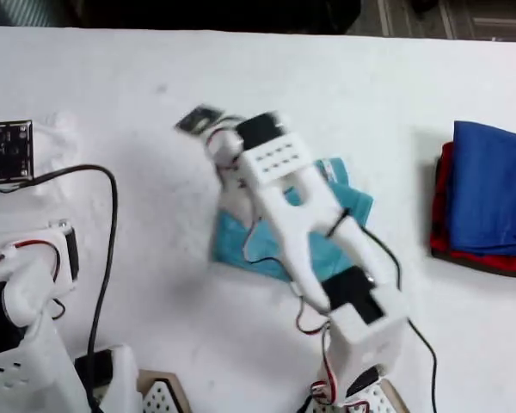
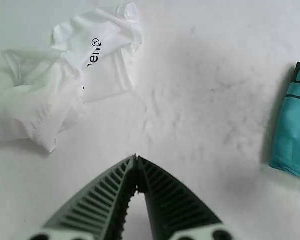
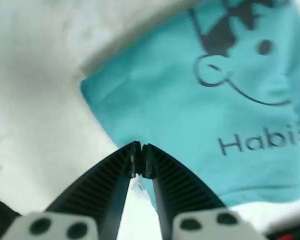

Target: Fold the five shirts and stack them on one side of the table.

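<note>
Jaws: those of right gripper (image 3: 140, 159) are pressed together, tip against tip; those of left gripper (image 2: 136, 172) are pressed together as well.
Place of right gripper: low over teal shirt (image 3: 200, 100), close to one edge of the cloth. A small white tag (image 3: 138, 189) shows between the fingers. Whether cloth is pinched, I cannot tell.
Place of left gripper: above bare table (image 2: 200, 75), holding nothing.
Teal shirt: lies near the middle of the table with its dark print facing up. In the high view the right arm (image 1: 301, 215) lies across it, from the base at the near edge to the far-left part of the shirt.
White plastic bags: crumpled, not folded, on the left part of the table, well apart from the teal shirt.
Stack: blue shirt (image 1: 494, 185) lies folded on red shirt (image 1: 482, 258), at the right side of the table, well apart from the teal shirt.
Left arm (image 1: 26, 284): at the near-left corner.
Other things: black cable (image 1: 112, 224) curves over the table beside the left arm; dark board (image 1: 7, 148) sits at the left edge.
</note>
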Controlling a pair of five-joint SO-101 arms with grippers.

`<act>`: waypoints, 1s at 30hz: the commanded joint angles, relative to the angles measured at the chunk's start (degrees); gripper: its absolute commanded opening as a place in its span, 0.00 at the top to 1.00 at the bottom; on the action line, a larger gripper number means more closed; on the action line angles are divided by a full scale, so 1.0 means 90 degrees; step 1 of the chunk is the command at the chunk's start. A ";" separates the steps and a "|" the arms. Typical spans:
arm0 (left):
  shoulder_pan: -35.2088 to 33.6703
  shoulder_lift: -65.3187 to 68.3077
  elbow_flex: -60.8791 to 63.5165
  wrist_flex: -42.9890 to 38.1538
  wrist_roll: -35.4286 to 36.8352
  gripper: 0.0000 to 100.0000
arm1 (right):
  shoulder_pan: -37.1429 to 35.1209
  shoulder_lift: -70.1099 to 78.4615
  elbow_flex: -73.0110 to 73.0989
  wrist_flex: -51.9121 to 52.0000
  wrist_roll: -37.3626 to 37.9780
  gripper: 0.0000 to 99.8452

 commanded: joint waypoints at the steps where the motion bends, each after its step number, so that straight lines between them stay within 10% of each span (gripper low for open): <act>1: -0.0044 -0.0054 -0.0029 -0.0098 0.0020 0.98 | 0.0503 -0.0835 0.0020 0.0054 -0.0039 0.98; 16: -0.0044 -0.0054 -0.0010 -0.0352 0.0020 0.98 | 0.2388 -0.2261 0.2100 -0.1031 -0.1241 0.96; 22: -0.0044 -0.0015 -0.0010 -0.0371 0.0010 0.98 | 0.2466 -0.1333 0.1788 -0.1245 -0.1270 0.76; 30: -0.0034 -0.0005 0.0000 -0.0469 -0.0107 0.98 | 0.3053 0.0503 0.0234 -0.1206 -0.1270 0.75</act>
